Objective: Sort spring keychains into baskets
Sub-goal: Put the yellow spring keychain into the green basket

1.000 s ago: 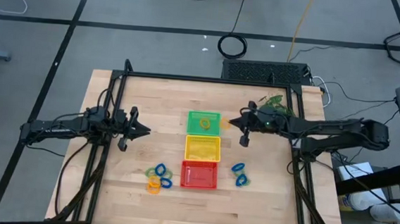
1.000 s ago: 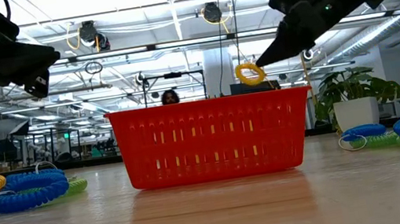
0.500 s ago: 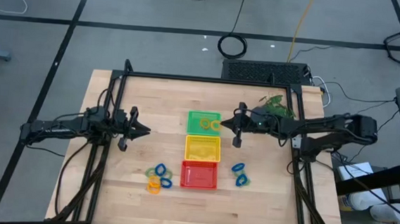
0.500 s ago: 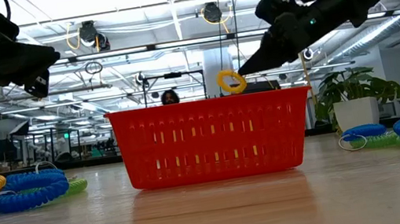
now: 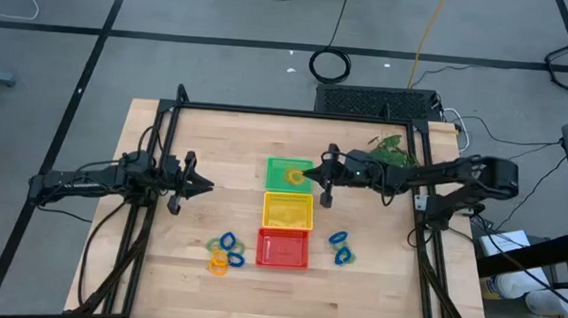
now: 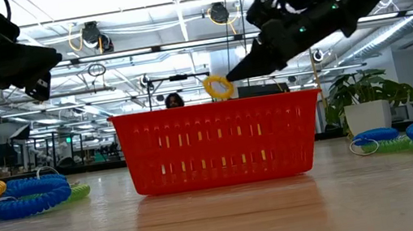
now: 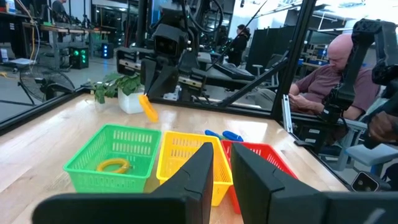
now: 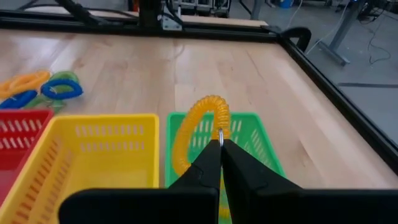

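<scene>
A: Above the green basket (image 5: 289, 172), the right gripper (image 5: 311, 172) has its fingers clenched on an orange-yellow keychain (image 8: 200, 133), which hangs clear of the mesh

B: What could spoil it?

A: My guess: the loop dangles over the green basket, clear of the yellow one (image 5: 287, 210). An orange-yellow coil (image 7: 113, 165) already lies in the green one, so either bin may be meant, and if let go here it could catch a rim or land in the wrong bin

B: And the other arm?

A: The left gripper (image 5: 200, 183) waits well off to the left over the table (image 5: 157, 260), its fingers nearly together and grasping nothing

B: Changed from a second ago?

A: The right arm has reached further inward, carrying the loop from beside the baskets to over the green one. The loose keychains (image 5: 224, 251) and the red basket (image 5: 284, 248) lie as before
</scene>
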